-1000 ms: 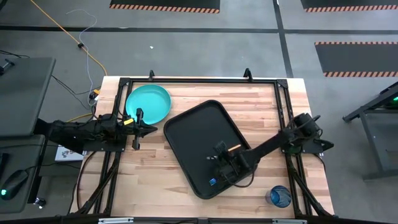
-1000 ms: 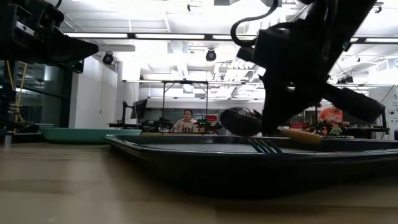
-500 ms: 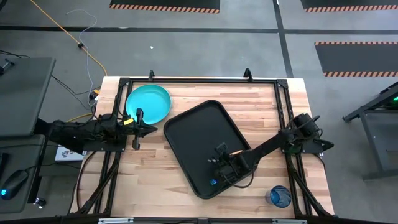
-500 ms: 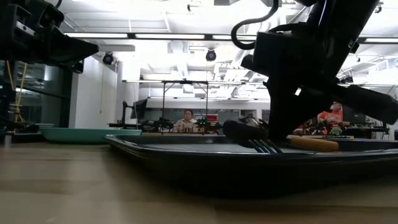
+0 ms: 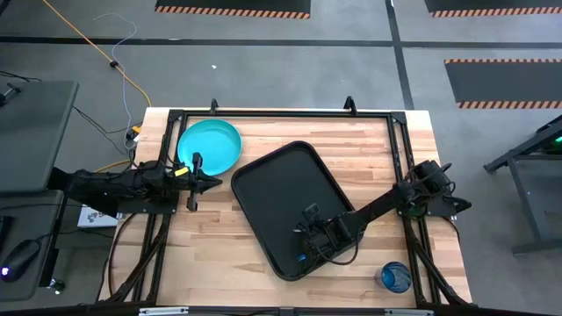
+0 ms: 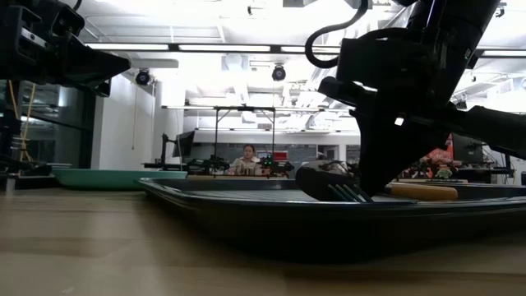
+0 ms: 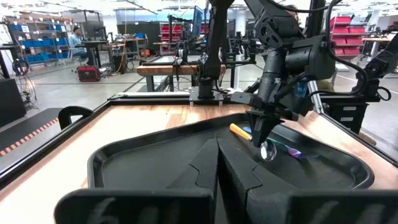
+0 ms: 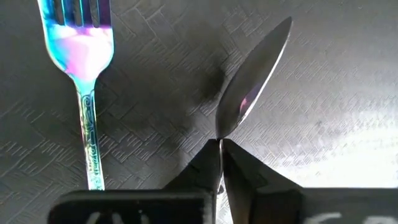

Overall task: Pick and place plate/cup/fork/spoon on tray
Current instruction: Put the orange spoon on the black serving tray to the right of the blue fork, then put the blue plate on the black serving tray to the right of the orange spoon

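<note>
The black tray (image 5: 281,189) lies slanted in the table's middle. The blue fork (image 8: 79,68) lies on its floor near the near corner and also shows in the high view (image 5: 301,257). My right gripper (image 8: 220,144) is low over the tray beside the fork, shut on the spoon (image 8: 252,87). The spoon's orange handle (image 6: 423,191) sticks out behind the fingers. The turquoise plate (image 5: 209,147) rests on the table at the far left. The blue cup (image 5: 393,277) stands near the near right corner. My left gripper (image 5: 218,183) is shut and empty between plate and tray. My right gripper pinches the spoon's thin neck (image 8: 219,138), just behind the silver bowl, between its two fingertips. The fingers come from above, slanting down. The spoon is turned on its edge, about level, low over the tray floor (image 7: 268,151). I cannot tell whether it touches the floor.
Black frame rails (image 5: 281,114) run along the table's far edge and down both sides. Bare wood shows between the tray and the right arm's base (image 5: 386,149). A person sits far off in the room behind the table (image 6: 247,156).
My right gripper has gone down toward the tray floor and a little toward the near edge, still shut on the spoon. The spoon's bowl has sunk from above the tray's rim to about rim height beside the fork.
</note>
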